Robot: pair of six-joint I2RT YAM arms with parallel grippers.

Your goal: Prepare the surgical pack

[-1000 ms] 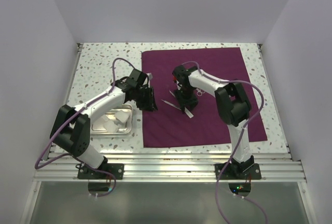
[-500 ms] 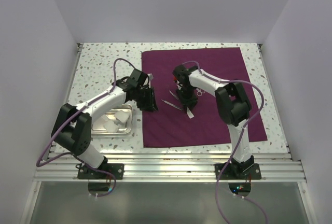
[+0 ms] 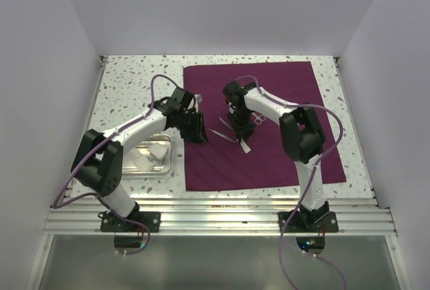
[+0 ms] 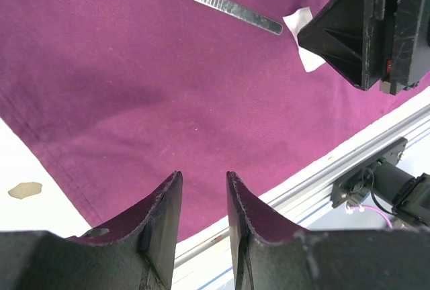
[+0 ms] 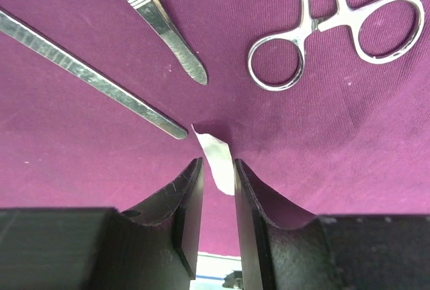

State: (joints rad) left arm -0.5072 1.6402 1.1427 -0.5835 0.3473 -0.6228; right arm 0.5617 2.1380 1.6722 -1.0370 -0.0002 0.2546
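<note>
The dark-purple cloth point(image 3: 269, 156) lies spread flat on the right half of the speckled table point(image 3: 127, 88). The steel tray point(image 3: 144, 172) sits just off the cloth's left edge toward the near side, with white gauze squares point(image 3: 158, 150) inside it. Near the middle of the cloth the scissors point(image 5: 314, 25), tweezers point(image 5: 164, 31) and a scalpel handle point(image 5: 87, 73) lie close together without touching.

The right gripper point(image 5: 217, 164) is down among them. Its jaws stand narrow, with a single gauze square point(image 5: 216, 150) lying loose between the pads, one corner curled off the cloth. The left gripper point(image 4: 203, 177) hovers over the near-left part of the cloth with only a slim gap between its fingers and nothing in it.

The gauze looks feather-light, limp and very thin, so it will likely sag and fold the moment it leaves the cloth. A grip at a corner or edge seems best, with the jaws nearly together (a loose pinch would probably let it slip out). The steel instruments are the opposite, being stiff, slick and flat against soft fabric. Each would be best taken across its narrow shank, the scissors just below the pivot.
</note>
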